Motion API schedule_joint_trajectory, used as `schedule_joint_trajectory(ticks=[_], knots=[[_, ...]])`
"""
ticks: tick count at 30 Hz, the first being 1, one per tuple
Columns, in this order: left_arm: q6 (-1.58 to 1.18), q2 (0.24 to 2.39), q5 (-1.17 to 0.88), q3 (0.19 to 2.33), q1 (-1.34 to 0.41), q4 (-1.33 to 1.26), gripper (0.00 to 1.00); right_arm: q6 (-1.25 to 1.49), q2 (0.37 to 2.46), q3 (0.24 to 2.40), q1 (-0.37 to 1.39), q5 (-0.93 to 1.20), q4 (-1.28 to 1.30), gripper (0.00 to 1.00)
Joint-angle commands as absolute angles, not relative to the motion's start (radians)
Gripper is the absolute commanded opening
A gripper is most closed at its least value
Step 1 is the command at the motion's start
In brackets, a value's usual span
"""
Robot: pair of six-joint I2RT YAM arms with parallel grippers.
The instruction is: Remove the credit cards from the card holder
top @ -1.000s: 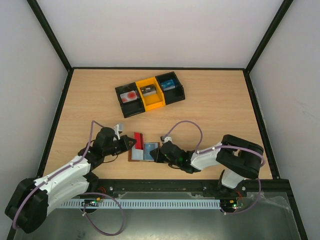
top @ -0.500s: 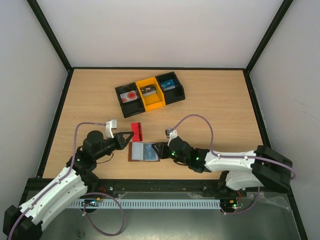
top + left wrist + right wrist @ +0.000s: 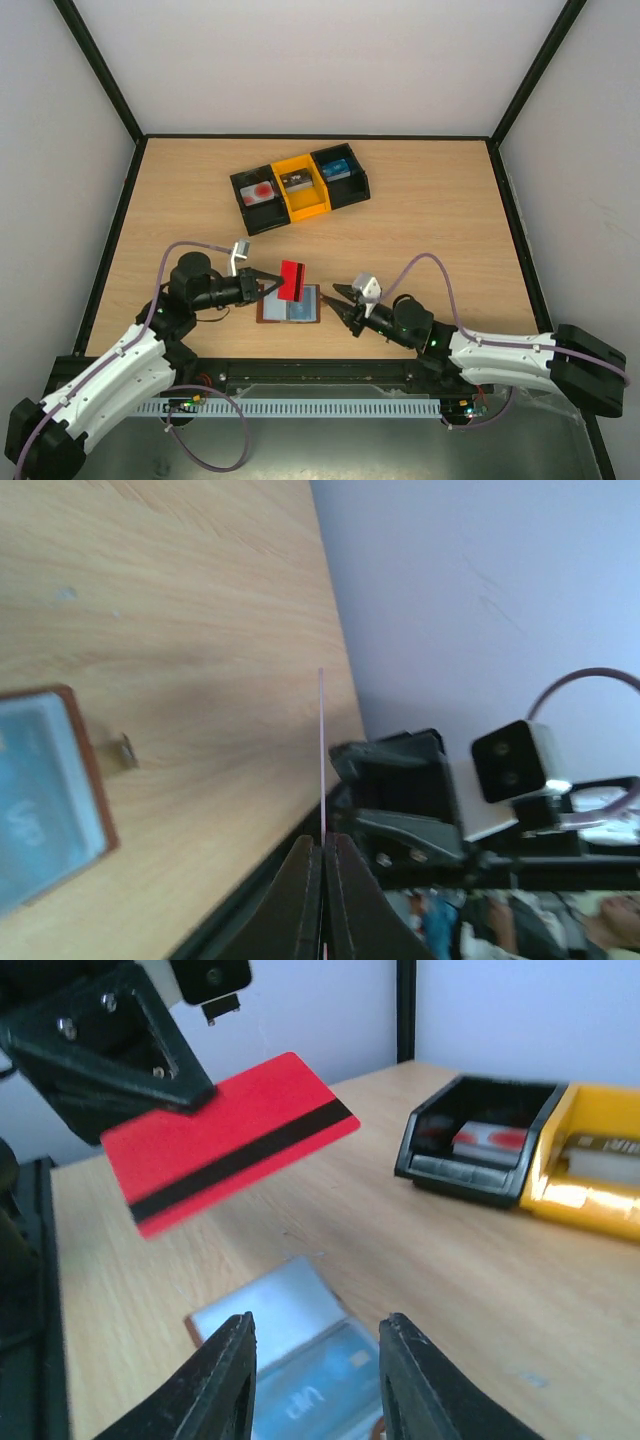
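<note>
Left gripper is pinched tight on the red card, clamping it by one edge. The card hangs tilted in the air, black stripe showing, just above the card holder. The holder lies open and flat on the table, blue-grey pockets up, right between the two grippers. Right gripper is raised, just beside the holder's right edge, jaws parted with nothing between them. From its wrist view the holder lies right ahead of the fingertips, with the red card above. Well apart at the back, the tray holds a whitish card in its left bin.
</note>
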State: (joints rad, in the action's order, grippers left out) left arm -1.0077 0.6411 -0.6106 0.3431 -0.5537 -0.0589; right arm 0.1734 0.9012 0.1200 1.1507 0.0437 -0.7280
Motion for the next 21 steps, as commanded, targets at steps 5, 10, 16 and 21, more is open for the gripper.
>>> schedule_joint_trajectory(ticks=[5, 10, 16, 21], knots=[[-1.220, 0.607, -0.810, 0.372, -0.544, -0.124, 0.03, -0.388, 0.943, 0.068, 1.157, 0.076, -1.053, 0.44], [-1.248, 0.619, -0.852, 0.371, -0.547, -0.108, 0.03, -0.507, 1.061, 0.134, 1.157, 0.071, -1.112, 0.46], [-1.281, 0.626, -0.880, 0.343, -0.552, -0.124, 0.03, -0.673, 1.166, 0.191, 1.157, 0.062, -1.134, 0.51], [-1.305, 0.629, -0.890, 0.319, -0.555, -0.154, 0.03, -0.780, 1.174, 0.203, 1.185, 0.064, -1.131, 0.51]])
